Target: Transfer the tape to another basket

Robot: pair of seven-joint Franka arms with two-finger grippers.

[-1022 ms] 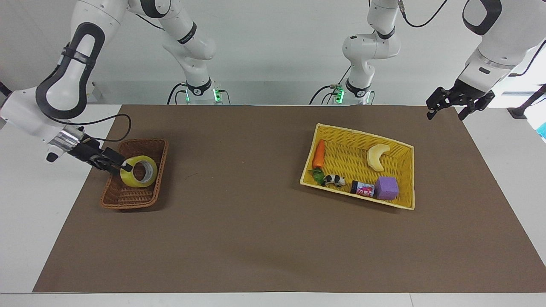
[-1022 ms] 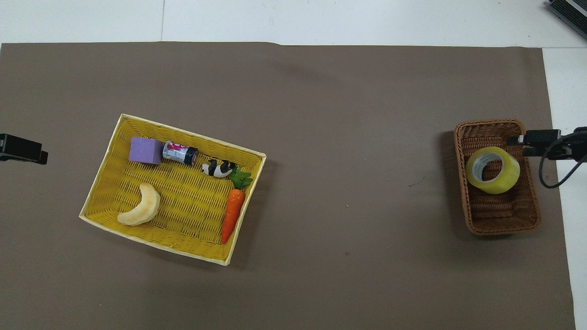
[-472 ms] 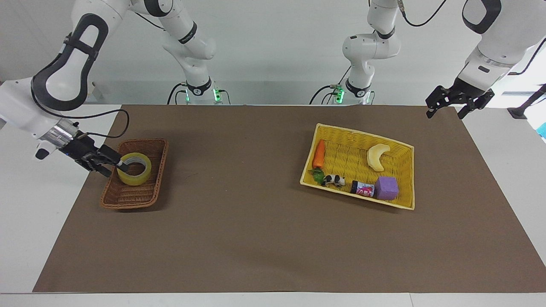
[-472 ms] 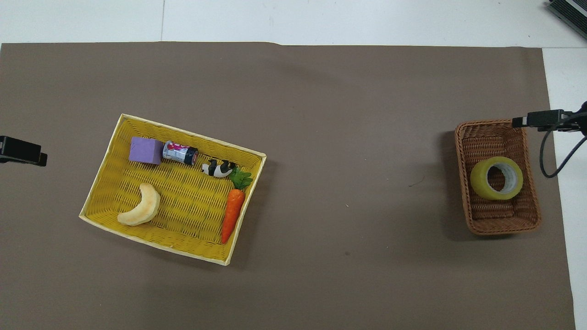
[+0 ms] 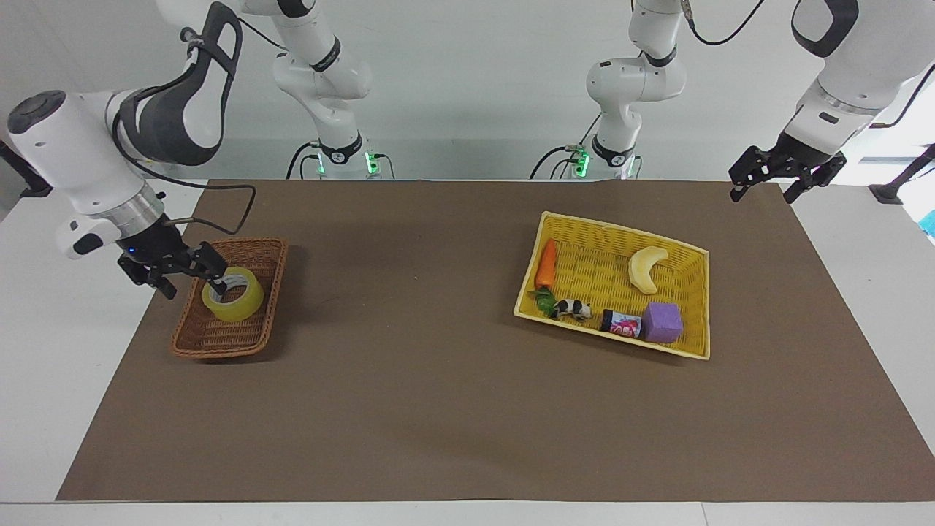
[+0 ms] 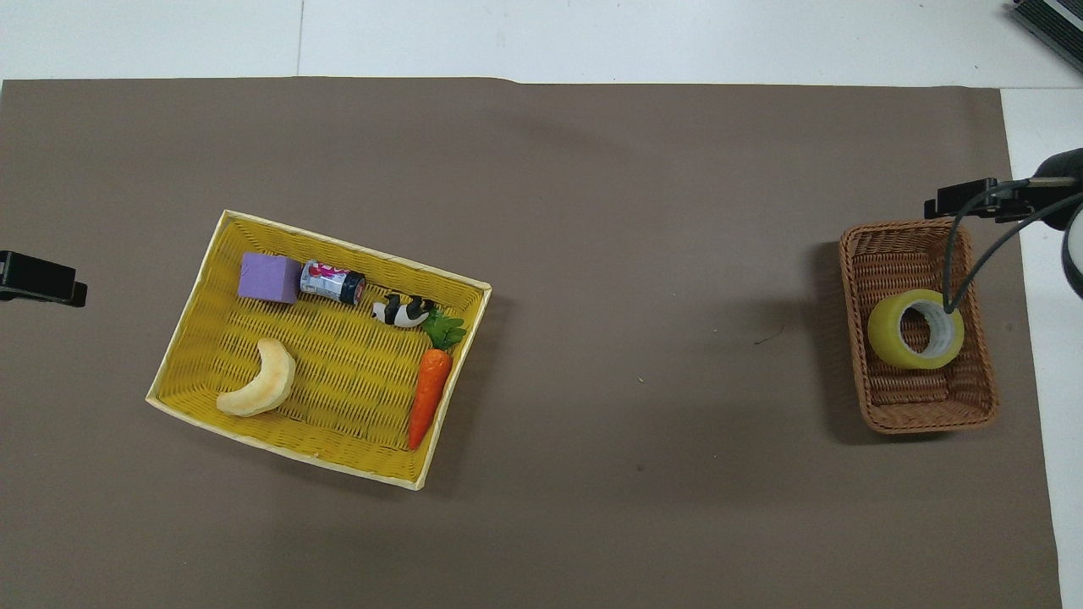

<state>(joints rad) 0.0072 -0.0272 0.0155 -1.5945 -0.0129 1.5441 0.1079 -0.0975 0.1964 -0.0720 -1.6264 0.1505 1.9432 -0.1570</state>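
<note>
Count, taken around the yellow woven basket [image 5: 697,252]:

- Baskets: 2. The yellow one, plus one brown wicker basket [image 5: 191,340] well apart from it toward the right arm's end.
- Tape rolls: 1 [image 5: 234,294], in the wicker basket.
- In the yellow basket: 1 carrot [image 5: 546,264], 1 banana [image 5: 646,267], 1 toy cow [image 5: 571,309], 1 small can [image 5: 621,323], 1 purple block [image 5: 662,322].
- Grippers: 2, the right gripper [image 5: 186,274] and the left gripper [image 5: 783,175].

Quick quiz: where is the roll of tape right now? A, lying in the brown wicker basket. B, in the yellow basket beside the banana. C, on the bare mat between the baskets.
A: the tape lies inside the brown wicker basket, held by neither gripper.
</note>
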